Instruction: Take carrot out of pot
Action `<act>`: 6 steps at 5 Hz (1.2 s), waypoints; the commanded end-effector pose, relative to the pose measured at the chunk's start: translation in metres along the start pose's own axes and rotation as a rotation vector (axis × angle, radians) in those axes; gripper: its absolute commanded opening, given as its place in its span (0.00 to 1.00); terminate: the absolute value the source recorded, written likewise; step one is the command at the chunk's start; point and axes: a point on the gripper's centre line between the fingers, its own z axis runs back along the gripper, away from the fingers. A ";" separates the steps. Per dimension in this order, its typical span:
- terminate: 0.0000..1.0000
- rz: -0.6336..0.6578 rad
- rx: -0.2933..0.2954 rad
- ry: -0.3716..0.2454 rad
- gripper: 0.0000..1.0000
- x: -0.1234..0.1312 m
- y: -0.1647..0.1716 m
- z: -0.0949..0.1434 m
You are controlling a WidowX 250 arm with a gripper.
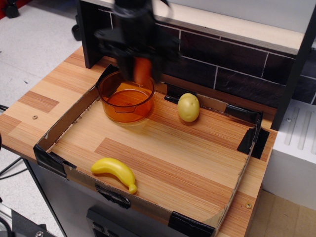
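Tool (140, 74) clamped on carrot (142, 71), blurred, held upright in the air above the far right rim of the amber pot (126, 98). Potato (188, 107) right of pot, banana (114, 171) near front.

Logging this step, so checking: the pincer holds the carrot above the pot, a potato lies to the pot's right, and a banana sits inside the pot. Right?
Not quite. The banana is not in the pot; it lies on the tray floor near the front edge, as the observation.image view shows. The rest stands: the pincer holds the carrot above the pot, and the potato lies to the pot's right.
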 end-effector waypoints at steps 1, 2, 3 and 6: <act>0.00 -0.068 -0.032 0.104 0.00 -0.030 -0.052 -0.006; 0.00 -0.091 -0.002 0.130 0.00 -0.036 -0.063 -0.031; 0.00 -0.111 0.022 0.146 0.00 -0.038 -0.069 -0.053; 0.00 -0.152 0.011 0.162 0.00 -0.052 -0.081 -0.069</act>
